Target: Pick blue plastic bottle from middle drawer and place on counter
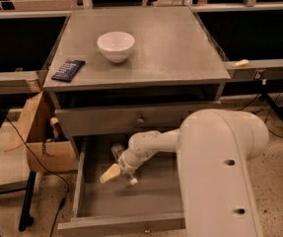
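Observation:
The middle drawer (89,201) is pulled open below a closed drawer. My gripper (115,166) is down inside it, left of centre, at the blue plastic bottle (131,179). The bottle lies on the drawer floor, and its two ends show on either side of the wrist, with the middle hidden by the gripper. I cannot tell whether the bottle is gripped. The counter (170,43) is the grey cabinet top above. My large white arm (220,172) covers the right half of the drawer.
A white bowl (116,45) and a dark flat packet (68,69) sit on the counter's left part. An open cardboard box (37,132) stands on the floor left of the cabinet. A cable (32,157) and a stand leg (26,206) are beside it.

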`<state>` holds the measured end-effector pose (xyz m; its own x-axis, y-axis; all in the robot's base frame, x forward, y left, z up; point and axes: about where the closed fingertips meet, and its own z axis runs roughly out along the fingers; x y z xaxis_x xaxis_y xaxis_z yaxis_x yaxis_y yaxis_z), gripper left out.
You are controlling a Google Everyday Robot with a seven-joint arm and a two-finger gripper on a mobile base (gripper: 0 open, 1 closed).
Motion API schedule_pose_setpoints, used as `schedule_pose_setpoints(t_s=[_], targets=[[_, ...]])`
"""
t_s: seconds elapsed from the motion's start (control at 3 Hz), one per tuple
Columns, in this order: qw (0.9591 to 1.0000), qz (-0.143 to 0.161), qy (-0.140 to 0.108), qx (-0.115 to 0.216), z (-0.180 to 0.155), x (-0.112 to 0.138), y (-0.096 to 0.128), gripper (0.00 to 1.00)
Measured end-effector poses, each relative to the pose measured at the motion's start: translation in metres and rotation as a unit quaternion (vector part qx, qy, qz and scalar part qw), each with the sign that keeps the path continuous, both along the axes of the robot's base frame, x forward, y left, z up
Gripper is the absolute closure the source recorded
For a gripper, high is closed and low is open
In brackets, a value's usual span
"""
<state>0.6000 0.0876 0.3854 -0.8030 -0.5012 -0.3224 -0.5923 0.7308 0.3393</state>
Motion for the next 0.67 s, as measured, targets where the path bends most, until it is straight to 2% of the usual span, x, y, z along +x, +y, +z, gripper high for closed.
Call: schedule_pose_setpoints(t_s=[0.33,0.67], targets=[[0.9997,-0.012,0.009,-0.018,-0.012,0.002,0.006,0.00],[0.9963,-0.041,0.043,-0.062,-0.023,0.003,0.007,0.18]])
